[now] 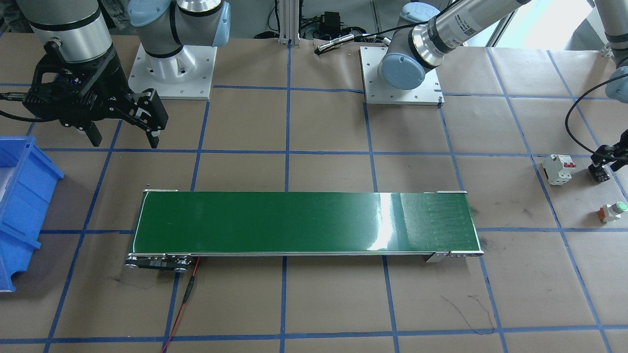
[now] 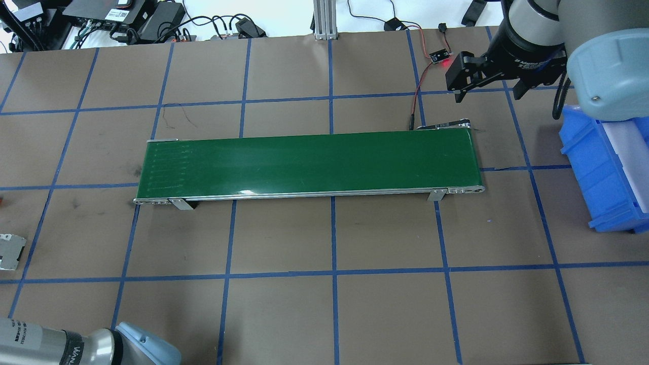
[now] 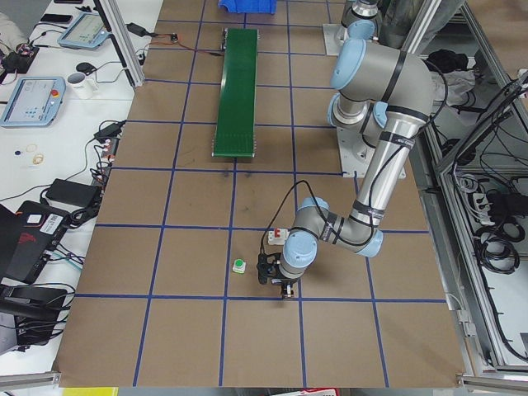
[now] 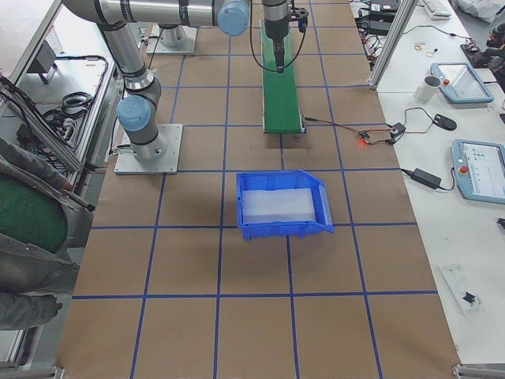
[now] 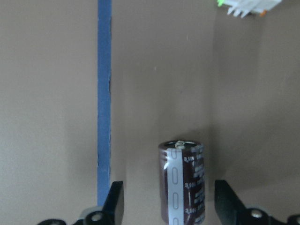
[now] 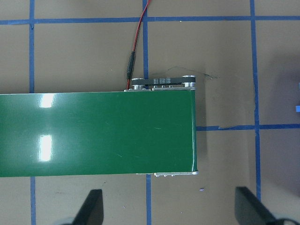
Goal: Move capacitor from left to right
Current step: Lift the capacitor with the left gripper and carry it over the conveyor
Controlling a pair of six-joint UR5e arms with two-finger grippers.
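The capacitor (image 5: 183,185), a dark stubby cylinder with a silvery-white stripe, lies on its side on the brown table paper. My left gripper (image 5: 171,190) is low over it and open. Its two fingers stand on either side of the capacitor with a gap on each side. In the front-facing view my left gripper (image 1: 602,162) is at the far right edge, next to the white breaker (image 1: 559,169). My right gripper (image 1: 122,132) is open and empty, held above the table beside the end of the green conveyor belt (image 6: 93,136).
The green conveyor belt (image 1: 304,223) lies across the middle of the table. A blue bin (image 1: 19,211) stands on the robot's right side. A white button with a green cap (image 1: 613,211) sits near the breaker. A red wire (image 1: 184,304) runs from the conveyor's end.
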